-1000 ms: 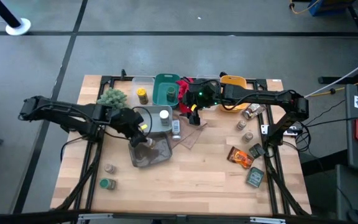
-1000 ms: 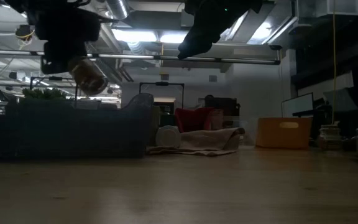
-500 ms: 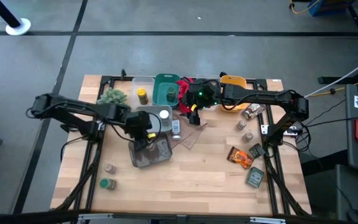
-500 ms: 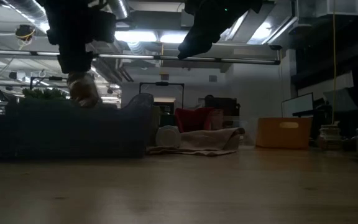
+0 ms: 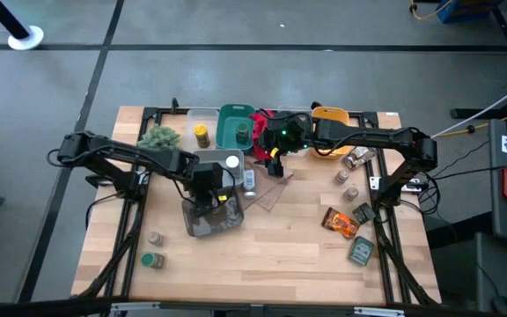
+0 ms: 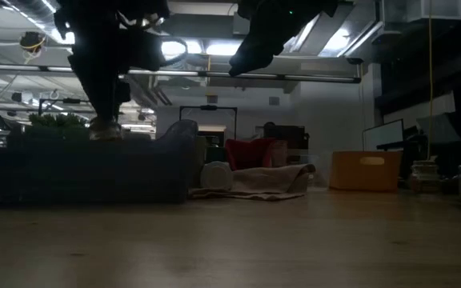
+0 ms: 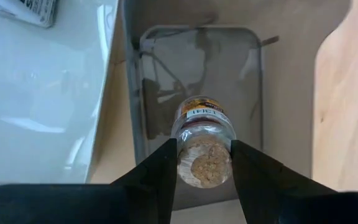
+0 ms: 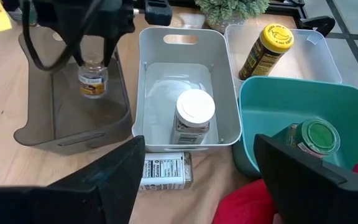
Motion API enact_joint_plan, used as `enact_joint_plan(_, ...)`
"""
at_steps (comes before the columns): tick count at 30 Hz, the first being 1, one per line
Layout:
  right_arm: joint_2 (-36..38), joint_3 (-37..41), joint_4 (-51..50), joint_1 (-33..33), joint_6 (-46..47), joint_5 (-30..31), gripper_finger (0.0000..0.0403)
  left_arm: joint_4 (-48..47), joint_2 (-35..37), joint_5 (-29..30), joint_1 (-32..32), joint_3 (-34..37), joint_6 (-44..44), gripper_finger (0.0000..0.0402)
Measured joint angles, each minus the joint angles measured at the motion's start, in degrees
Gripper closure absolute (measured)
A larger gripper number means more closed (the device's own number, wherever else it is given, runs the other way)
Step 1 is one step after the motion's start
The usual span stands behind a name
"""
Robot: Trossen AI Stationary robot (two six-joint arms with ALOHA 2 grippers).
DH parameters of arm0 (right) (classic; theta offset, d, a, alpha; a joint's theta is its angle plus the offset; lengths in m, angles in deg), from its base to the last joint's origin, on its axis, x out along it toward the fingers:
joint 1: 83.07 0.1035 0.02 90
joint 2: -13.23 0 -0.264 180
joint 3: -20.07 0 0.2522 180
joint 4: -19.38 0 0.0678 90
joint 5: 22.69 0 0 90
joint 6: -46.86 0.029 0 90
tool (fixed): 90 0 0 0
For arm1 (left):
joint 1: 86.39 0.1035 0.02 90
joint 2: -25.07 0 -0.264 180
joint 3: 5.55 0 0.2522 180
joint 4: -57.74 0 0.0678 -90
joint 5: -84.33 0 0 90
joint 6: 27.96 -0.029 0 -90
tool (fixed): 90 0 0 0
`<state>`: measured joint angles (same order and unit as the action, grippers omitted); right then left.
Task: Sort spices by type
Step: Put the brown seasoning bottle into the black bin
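Much of the low view was too dark to read: the left arm showed only as a black shape above the gray bin's (image 6: 94,168) wall, with a pale blur at its tip where the held jar (image 6: 104,128) hung. From above, the left gripper (image 5: 208,195) covered that jar entirely. The wrist views settled it: the left gripper (image 7: 205,163) pointed straight down into the smoky gray bin (image 7: 257,93), its two fingers clamped on a small clear jar (image 7: 204,140) with tan spice showing through its clear upper end, and whether the jar touched the bin floor could not be told. The left arm reached in from the table's left edge, elbow bent, toward the bin near the table's middle.

The right gripper (image 5: 275,157) hung raised near the table's far edge, beside the red cloth (image 5: 262,123), its jaws spread wide and holding nothing. Its own view showed a white-lidded jar (image 8: 193,115) standing in the white bin (image 8: 185,46), a yellow-lidded jar (image 8: 265,50) leaning in the clear bin (image 8: 319,53), and a green-lidded jar (image 8: 312,138) in the teal bin (image 8: 272,99), partly cut off by a finger. A labelled jar (image 8: 165,171) lay on its side just outside the white bin.

Toward the table's right edge lay more jars (image 5: 352,167), an orange packet (image 5: 341,221) and a dark green packet (image 5: 362,251); two jars (image 5: 152,249) sat near the near-left corner.
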<state>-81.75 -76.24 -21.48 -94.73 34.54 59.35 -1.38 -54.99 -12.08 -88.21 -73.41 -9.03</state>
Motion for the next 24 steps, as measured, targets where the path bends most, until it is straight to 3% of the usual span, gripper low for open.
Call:
enact_joint_plan(10, 0.00, 0.00, 0.01, 0.00, 0.00, 0.00, 0.0102, -0.99, -1.59, 4.99, -0.02, 0.00, -2.92, 0.0273)
enact_joint_plan(24, 0.00, 0.00, -0.02, 0.07, 0.00, 0.02, 0.0102, -0.99, -1.59, 5.15, -1.69, 0.00, -9.37, 0.0272)
